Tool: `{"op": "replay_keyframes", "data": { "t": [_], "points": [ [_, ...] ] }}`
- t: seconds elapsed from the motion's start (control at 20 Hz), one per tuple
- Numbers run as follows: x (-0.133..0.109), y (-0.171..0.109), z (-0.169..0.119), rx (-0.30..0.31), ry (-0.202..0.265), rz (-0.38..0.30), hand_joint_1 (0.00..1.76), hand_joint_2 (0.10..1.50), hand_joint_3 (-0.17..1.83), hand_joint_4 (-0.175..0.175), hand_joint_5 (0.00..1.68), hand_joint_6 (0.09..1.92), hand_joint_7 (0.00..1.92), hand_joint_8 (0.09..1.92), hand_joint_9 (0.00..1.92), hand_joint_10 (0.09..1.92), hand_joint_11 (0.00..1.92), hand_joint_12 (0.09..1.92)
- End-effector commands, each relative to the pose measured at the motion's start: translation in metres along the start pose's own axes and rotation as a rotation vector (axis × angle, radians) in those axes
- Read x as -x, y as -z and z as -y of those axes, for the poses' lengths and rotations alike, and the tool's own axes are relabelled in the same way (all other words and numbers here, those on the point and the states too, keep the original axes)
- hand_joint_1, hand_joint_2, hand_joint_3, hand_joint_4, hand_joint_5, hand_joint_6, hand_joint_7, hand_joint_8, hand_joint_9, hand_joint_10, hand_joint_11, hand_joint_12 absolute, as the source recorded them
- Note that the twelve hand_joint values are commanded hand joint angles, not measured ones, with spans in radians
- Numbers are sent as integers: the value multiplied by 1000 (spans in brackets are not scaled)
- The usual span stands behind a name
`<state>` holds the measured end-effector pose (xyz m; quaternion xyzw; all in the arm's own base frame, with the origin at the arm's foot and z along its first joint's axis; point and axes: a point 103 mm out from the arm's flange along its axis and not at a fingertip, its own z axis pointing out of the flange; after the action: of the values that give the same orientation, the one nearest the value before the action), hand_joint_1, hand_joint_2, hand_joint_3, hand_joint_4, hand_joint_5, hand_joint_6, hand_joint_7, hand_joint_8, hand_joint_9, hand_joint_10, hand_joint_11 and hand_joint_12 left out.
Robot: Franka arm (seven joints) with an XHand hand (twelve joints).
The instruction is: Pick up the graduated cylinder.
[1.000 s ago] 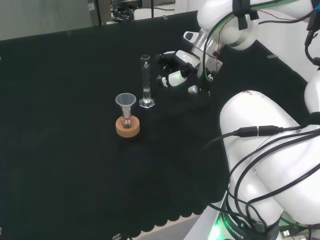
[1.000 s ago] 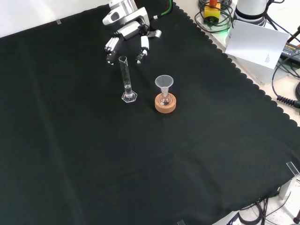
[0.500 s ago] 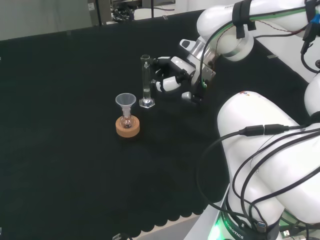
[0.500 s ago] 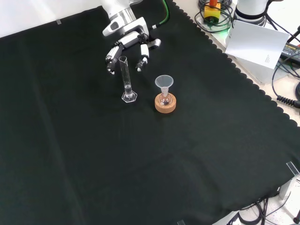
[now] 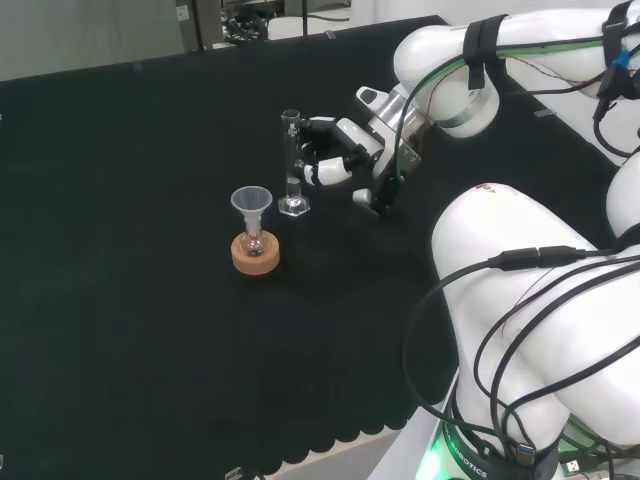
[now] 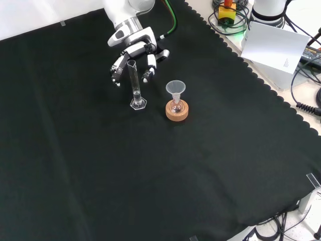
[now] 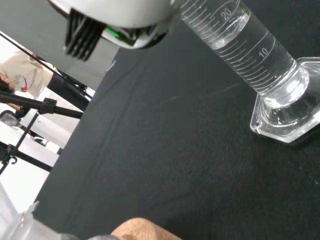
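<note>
The graduated cylinder (image 5: 291, 165) is clear glass with a hexagonal foot and stands upright on the black cloth. In the front view the cylinder (image 6: 135, 86) rises between the fingers of my hand (image 6: 132, 49), which hang on both sides of its upper part without closing on it. My hand (image 5: 337, 150) is right beside the cylinder in the head view, fingers relaxed and spread. Up close in the wrist view, the cylinder (image 7: 250, 50) shows its printed scale and its foot.
A small flask with a clear funnel (image 6: 175, 89) sits on a cork ring (image 6: 177, 112) just right of the cylinder in the front view; the cork ring (image 5: 254, 255) is nearer in the head view. The arm's white links (image 5: 540, 300) stand at the right. A white sheet (image 6: 273, 44) lies beyond the cloth's scalloped edge.
My hand has come down and forward toward the cylinder, from a little way behind it to having fingers on either side of its upper part. The cylinder and the flask have not moved.
</note>
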<state>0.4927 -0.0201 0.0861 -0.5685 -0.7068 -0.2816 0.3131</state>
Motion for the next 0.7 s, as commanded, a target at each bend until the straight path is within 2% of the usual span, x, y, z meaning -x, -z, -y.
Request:
{"op": "replay_keyframes", "data": {
  "t": [0.05, 0.45, 0.7],
  "points": [
    [2, -10, -6, 0, 23, -46, 1064, 559, 756, -45, 580, 87, 443, 645, 630, 545, 373, 1298],
    [4, -18, -6, 4, 41, -78, 1073, 560, 772, -41, 643, 114, 498, 630, 702, 522, 456, 1261],
    [2, -22, -6, -3, 51, -105, 1083, 568, 763, -43, 576, 423, 574, 597, 825, 419, 580, 1196]
  ]
}}
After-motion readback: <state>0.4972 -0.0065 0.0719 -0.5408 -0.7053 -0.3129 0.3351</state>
